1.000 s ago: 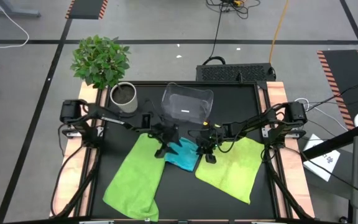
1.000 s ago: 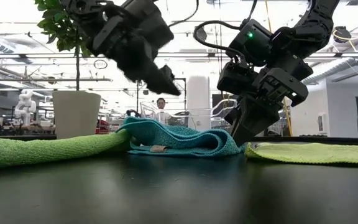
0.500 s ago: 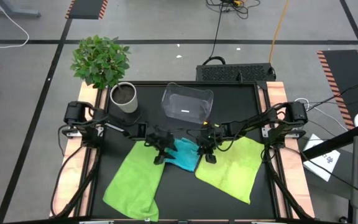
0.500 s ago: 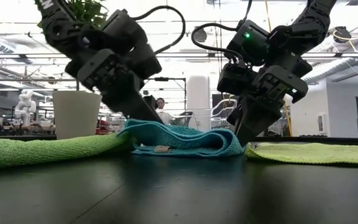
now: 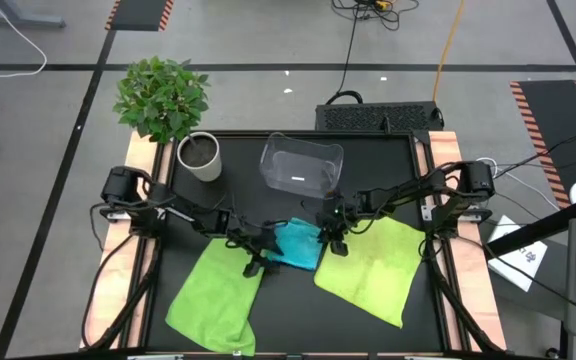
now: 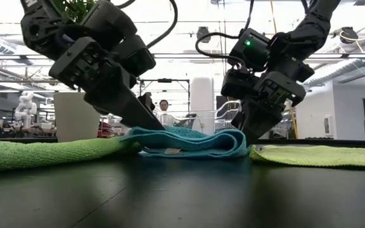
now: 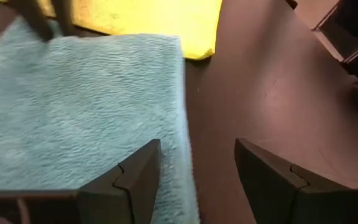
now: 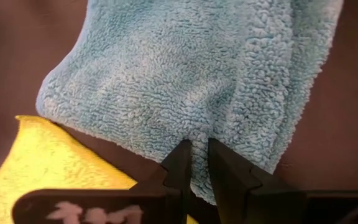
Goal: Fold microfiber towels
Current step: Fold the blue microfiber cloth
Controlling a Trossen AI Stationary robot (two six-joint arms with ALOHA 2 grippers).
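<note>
I pin the fuzzy turquoise-blue microfiber towel (image 5: 296,244) with the right gripper (image 8: 195,163), fingers pinched on its edge | left gripper (image 7: 194,171) spread wide over its other edge; ready to grab for folding

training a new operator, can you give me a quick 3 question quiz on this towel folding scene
1. True or false: the right gripper is shut on the turquoise towel.
2. The left gripper is: A open at the turquoise towel's edge, B shut on a green towel, C over the clear bin.
3. How many lime-green towels lie on the table?

Key: 1 true. 2 A. 3 two, the left green towel and the right green towel.
</note>
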